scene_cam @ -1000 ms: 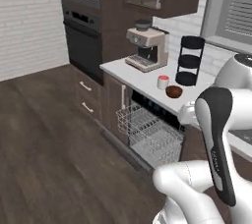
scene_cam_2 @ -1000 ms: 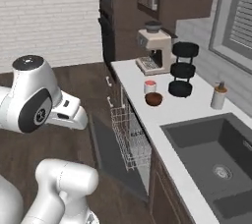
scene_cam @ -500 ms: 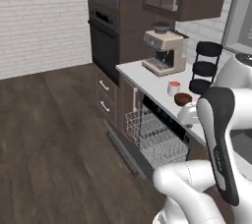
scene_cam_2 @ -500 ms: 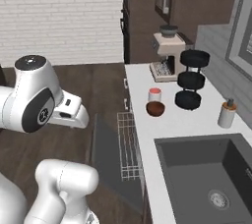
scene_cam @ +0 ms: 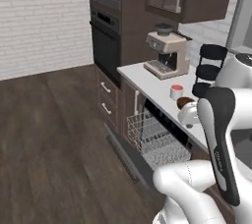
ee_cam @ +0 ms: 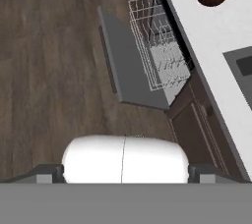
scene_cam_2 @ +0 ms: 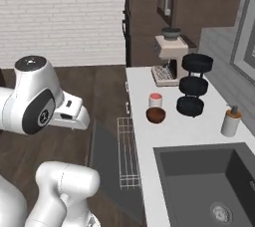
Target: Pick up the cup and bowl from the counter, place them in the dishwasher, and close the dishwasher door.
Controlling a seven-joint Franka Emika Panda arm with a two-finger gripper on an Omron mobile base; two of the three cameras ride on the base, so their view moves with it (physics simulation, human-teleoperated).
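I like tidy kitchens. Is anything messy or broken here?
Nothing is spilled or broken. The dishwasher door hangs open with the wire rack pulled out, and the cup and bowl sit upright on the counter.

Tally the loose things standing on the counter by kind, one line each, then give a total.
Cup: 1
Bowl: 1
Coffee machine: 1
Three-tier black rack: 1
Soap dispenser bottle: 1
Total: 5, all on the counter
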